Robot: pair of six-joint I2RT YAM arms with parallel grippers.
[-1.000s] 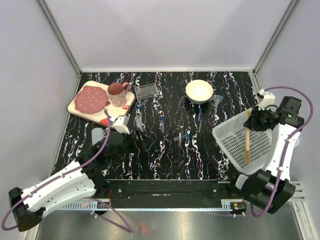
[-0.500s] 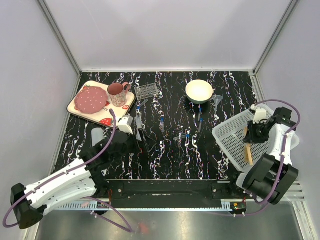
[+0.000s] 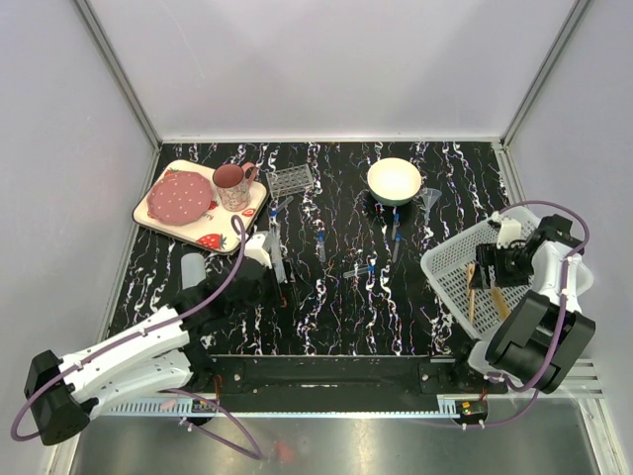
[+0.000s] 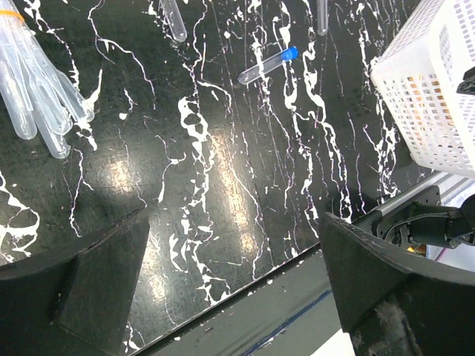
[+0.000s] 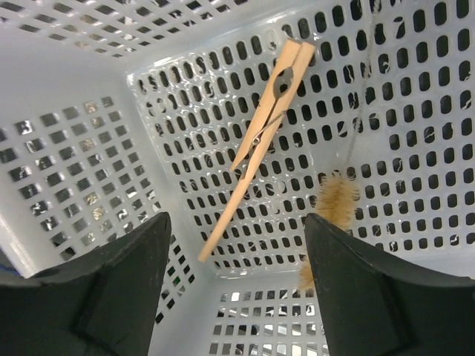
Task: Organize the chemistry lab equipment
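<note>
Black table (image 3: 336,307) with white squiggles held most of the lab things. At its right side sat the white basket (image 3: 450,259). The right gripper (image 5: 237,274) hung over it, fingers wide apart and holding nothing. A wooden peg (image 5: 260,141) lay loose on the basket floor, near a fuzzy brush (image 5: 334,196), so I think that drop was done. The left gripper (image 4: 234,237) hovered low over the table, also wide and empty. The pipettes (image 4: 41,89) lay off to one side, and a blue-capped tube (image 4: 267,65) lay further away. Next, I guess, it should go down on one, pinch it gently and carry it off.
</note>
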